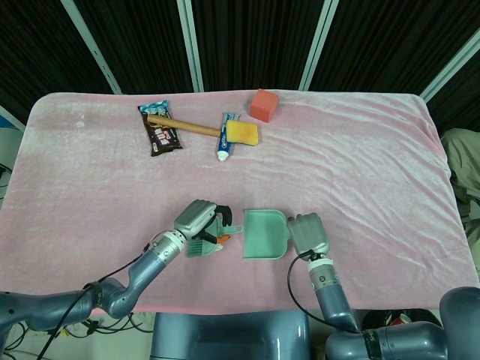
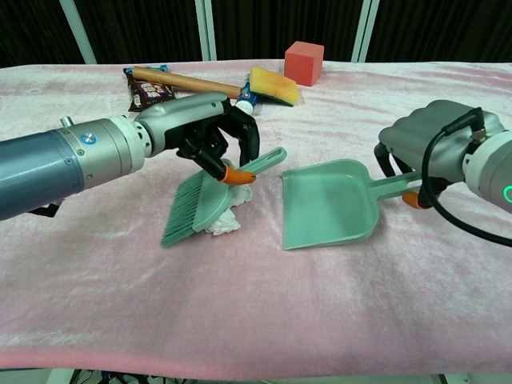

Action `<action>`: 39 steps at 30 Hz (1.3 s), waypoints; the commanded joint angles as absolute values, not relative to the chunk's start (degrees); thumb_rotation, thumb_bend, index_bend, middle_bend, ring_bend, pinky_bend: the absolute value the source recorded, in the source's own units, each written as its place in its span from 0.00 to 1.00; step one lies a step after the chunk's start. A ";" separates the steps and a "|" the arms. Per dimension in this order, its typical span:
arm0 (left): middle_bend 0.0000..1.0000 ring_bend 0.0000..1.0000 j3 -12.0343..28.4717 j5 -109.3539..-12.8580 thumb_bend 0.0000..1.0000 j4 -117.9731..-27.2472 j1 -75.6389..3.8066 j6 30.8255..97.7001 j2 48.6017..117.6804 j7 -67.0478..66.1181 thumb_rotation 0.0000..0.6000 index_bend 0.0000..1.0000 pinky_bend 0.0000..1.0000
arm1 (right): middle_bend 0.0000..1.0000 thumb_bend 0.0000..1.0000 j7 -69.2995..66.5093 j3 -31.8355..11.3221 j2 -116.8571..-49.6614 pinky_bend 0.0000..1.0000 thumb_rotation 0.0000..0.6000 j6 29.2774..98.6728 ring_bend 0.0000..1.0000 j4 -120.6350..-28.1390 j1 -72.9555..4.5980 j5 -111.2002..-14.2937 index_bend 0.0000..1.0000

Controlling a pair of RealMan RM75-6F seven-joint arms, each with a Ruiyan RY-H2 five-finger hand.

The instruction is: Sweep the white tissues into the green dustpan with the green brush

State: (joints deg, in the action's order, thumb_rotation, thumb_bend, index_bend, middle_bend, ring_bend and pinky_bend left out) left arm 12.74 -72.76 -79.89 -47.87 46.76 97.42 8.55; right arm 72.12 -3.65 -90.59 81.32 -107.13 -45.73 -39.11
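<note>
Green brush [image 2: 210, 202] is grasped by the left robot hand [image 2: 210, 130] at the handle, near the hand's orange fingertip; bristle edge tilted down onto the pink tabletop [image 2: 256, 320], handle pointing toward the pan. Green dustpan [image 2: 330, 206] is held by the right robot hand [image 2: 424, 144], fingers wrapped around its handle, open mouth facing the brush.

White tissues [image 2: 226, 222]: in the chest view they sit under and just behind the brush head, largely covered by it, one wad showing below the blade and a bit more at the fingertip. Head view hides them almost fully beneath the left robot hand [image 1: 196, 218] and brush. Cannot tell how many pieces from these views.

Progress, as judged: both tools are in hand and lined up, brush just beside the pan mouth with a bare strip of cloth between. Pan interior looks empty, no tissue inside. So the sweep itself is not finished; the tissues have yet to cross the lip.

Remaining: push wads over the pan edge, confirm both lie inside.

Unrelated items at far edge: red block [image 2: 304, 62], yellow sponge [image 2: 274, 86], wooden stick [image 2: 186, 82], snack packet [image 1: 159, 135], toothpaste tube [image 1: 225, 140].
</note>
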 commanded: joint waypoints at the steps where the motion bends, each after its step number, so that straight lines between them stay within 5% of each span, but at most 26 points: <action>1: 0.68 0.83 13.16 -73.35 0.37 -78.03 -48.66 46.75 99.14 10.16 1.00 0.64 0.97 | 0.65 0.47 72.11 -3.67 -90.78 0.78 1.00 81.35 0.75 -106.96 -45.75 -39.04 0.70; 25: 0.68 0.83 20.17 -79.00 0.37 -71.60 -56.41 53.37 108.96 17.89 1.00 0.64 0.97 | 0.65 0.47 70.63 -3.25 -89.63 0.78 1.00 81.54 0.75 -108.18 -44.92 -39.30 0.70; 39: 0.68 0.83 12.71 -77.73 0.37 -74.97 -50.51 52.15 101.76 17.77 1.00 0.64 0.97 | 0.65 0.47 71.43 -2.52 -90.70 0.78 1.00 81.79 0.75 -108.15 -44.91 -39.41 0.70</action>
